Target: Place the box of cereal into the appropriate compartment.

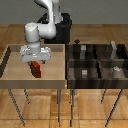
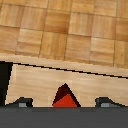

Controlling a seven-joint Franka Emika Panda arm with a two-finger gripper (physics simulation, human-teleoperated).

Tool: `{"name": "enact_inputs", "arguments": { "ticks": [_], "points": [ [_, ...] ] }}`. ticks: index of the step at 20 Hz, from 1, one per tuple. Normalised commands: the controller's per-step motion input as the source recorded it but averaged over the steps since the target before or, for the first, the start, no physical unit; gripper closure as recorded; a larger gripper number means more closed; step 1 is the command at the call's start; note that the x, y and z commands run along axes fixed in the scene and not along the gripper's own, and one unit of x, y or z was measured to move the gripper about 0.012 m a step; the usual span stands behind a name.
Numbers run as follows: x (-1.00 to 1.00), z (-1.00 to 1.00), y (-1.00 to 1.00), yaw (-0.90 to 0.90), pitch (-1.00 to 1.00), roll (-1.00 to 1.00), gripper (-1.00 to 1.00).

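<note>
End effector first, from the exterior view: it hangs over the light-wood tray at about nine o'clock in the scene, with the red box of cereal sticking out below it, its lower end on the tray floor. The fingers look open on either side of the box's upper part. Over at three o'clock stands the dark four-cell bin, and the cell with the tall pale slab sits in its far corner at the exterior view's right, well apart from the box.

My worry is the trip across. If the box is gripped only near one end, a quick swing could tilt it or let it slip out. It also has to clear the tray wall, the bin's rim and dividers, and then the slab itself.

From the wrist view, the box shows as a red wedge between the two dark fingertips, which stand on either side of it. The fingers are still open, so there is no grip yet.
</note>
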Motion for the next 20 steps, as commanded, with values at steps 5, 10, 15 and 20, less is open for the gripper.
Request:
{"name": "enact_inputs", "arguments": {
  "ticks": [5, 10, 15, 20],
  "points": [
    [0.0, 0.0, 0.0, 0.73, 0.0, 0.0, -1.0],
    [0.0, 0.0, -0.2, 0.0, 0.0, 0.0, -1.0],
    [-0.2, 0.0, -0.2, 0.0, 0.0, 0.0, -1.0],
    [-0.4, 0.0, 0.0, 0.0, 0.0, 0.0, -1.0]
  ]
}}
